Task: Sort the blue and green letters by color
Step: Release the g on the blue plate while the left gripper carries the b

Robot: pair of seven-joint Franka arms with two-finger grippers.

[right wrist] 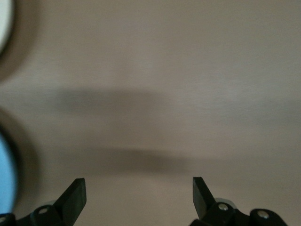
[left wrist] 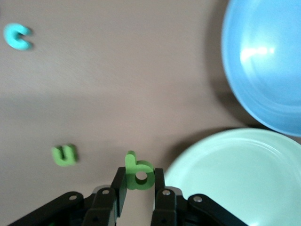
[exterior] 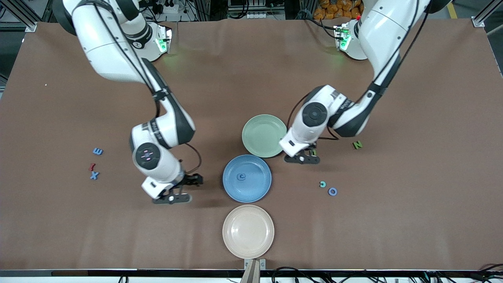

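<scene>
Green "b" (left wrist: 139, 174) pinched in left gripper (left wrist: 139, 194) beside green plate (left wrist: 244, 179), right gripper (right wrist: 139, 197) spread, empty.

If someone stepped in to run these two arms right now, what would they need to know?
Left gripper: shut on a green letter, beside the green plate.
Right gripper: open, holding nothing, over bare table beside the blue plate.
Done: one blue letter lies on the blue plate.
Left: drop the held green letter on the green plate. Toward the left arm's end: green N, teal C, blue O. Toward the right arm's end: blue E, blue X, with a red letter between them.
The cream plate holds nothing.
</scene>
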